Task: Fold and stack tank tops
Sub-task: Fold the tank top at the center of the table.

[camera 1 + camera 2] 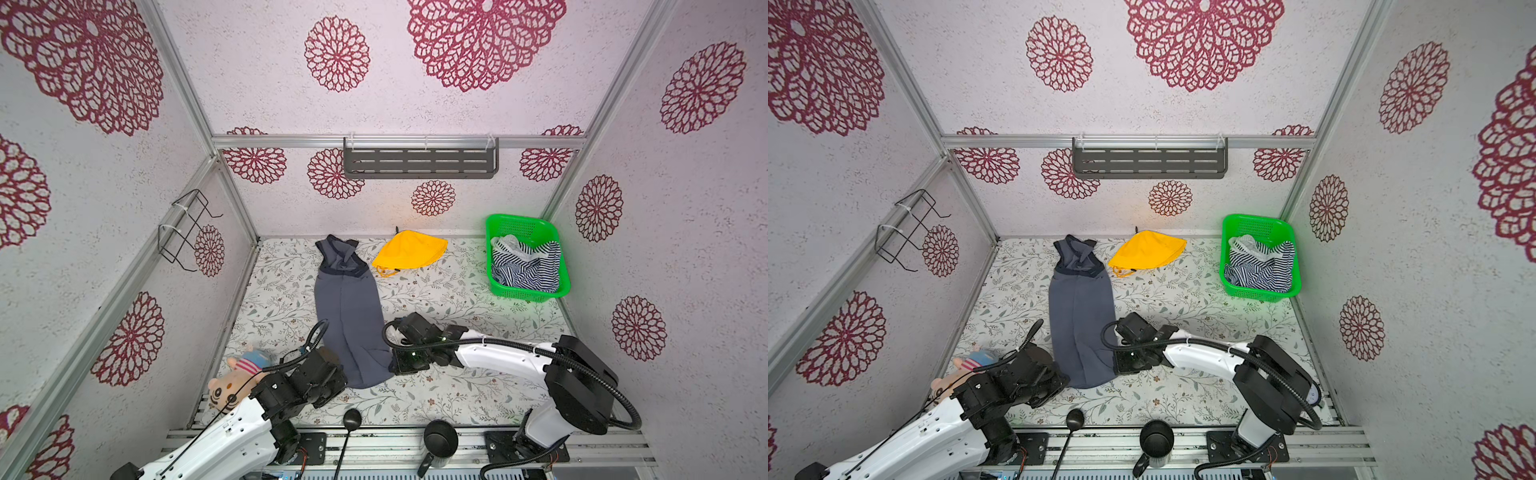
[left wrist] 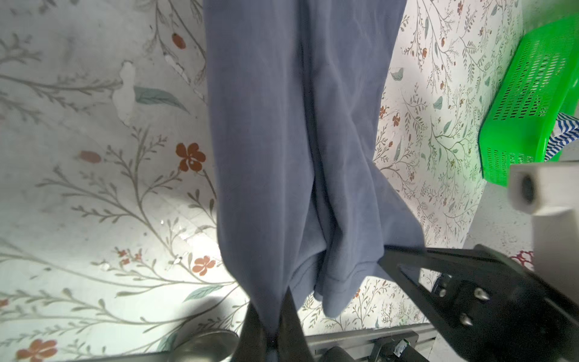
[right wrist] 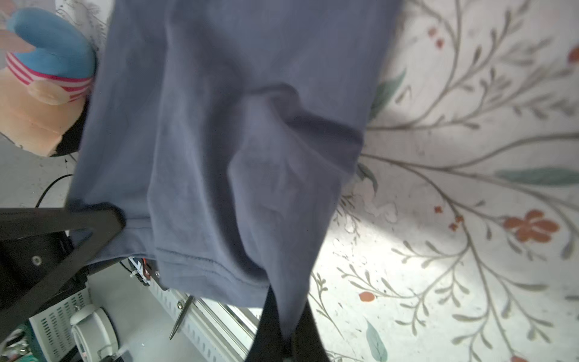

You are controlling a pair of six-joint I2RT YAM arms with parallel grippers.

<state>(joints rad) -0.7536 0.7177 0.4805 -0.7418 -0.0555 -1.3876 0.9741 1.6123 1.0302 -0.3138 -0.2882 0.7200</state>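
Observation:
The grey-blue tank top [image 1: 347, 316] [image 1: 1081, 316] lies lengthwise on the floral table, its navy-trimmed straps at the far end. Its hem is pulled up at both near corners. My left gripper [image 2: 272, 326] [image 1: 341, 376] is shut on the left hem corner, with cloth [image 2: 282, 141] pinched between its fingers. My right gripper [image 3: 286, 329] [image 1: 392, 365] is shut on the right hem corner of the same top [image 3: 219, 125]. The navy-and-white striped tank top [image 1: 525, 270] [image 1: 1260, 270] is crumpled in the green basket [image 1: 528, 296]. No chest print shows.
A yellow hat [image 1: 409, 251] lies beside the straps at the back. A plush toy [image 1: 237, 378] sits by the left arm. A black ladle [image 1: 351, 419] and a black mug [image 1: 440, 436] stand at the front edge. A grey shelf [image 1: 419, 162] hangs on the back wall.

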